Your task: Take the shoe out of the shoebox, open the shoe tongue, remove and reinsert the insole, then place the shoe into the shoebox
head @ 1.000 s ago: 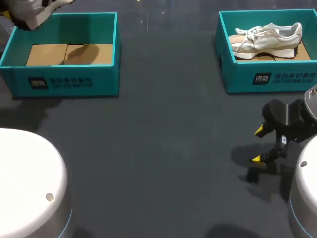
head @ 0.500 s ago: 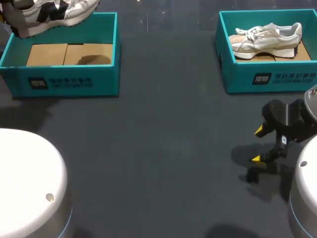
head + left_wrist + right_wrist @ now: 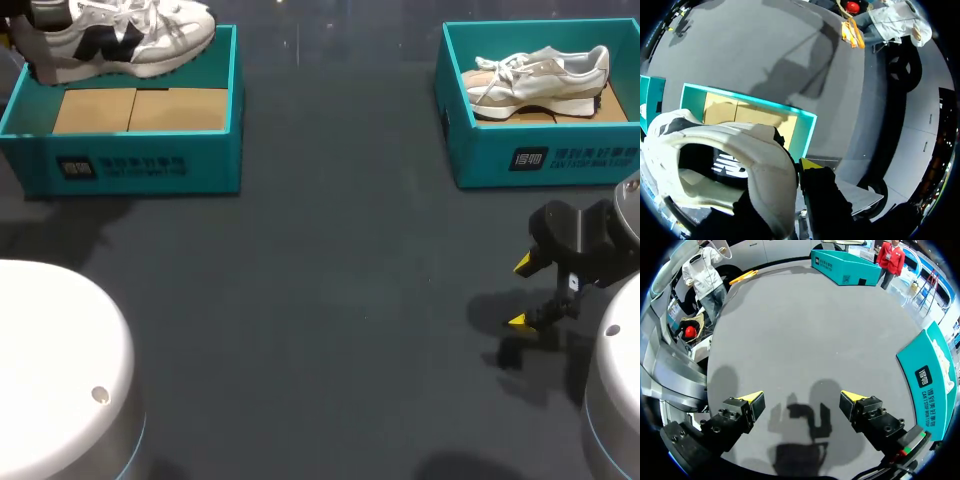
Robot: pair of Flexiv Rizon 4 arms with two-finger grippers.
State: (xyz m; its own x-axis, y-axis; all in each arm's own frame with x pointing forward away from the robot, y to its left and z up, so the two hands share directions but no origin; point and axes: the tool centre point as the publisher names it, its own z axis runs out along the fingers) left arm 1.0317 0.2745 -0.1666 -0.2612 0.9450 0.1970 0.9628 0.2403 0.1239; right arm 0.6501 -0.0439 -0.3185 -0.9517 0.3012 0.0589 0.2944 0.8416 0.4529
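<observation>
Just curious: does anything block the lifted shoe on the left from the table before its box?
Only the box itself: its front wall, and the shoe hangs above that. Nothing else visible lies on the table there.

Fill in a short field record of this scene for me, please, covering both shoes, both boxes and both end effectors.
Held shoe: white and black lace-up sneaker, above the far rim of the left teal cardboard shoebox
Left end effector: shut on the sneaker's collar
Right box: right teal cardboard shoebox, cream lace-up sneaker inside
Right end effector: open, above the dark grey table
</observation>
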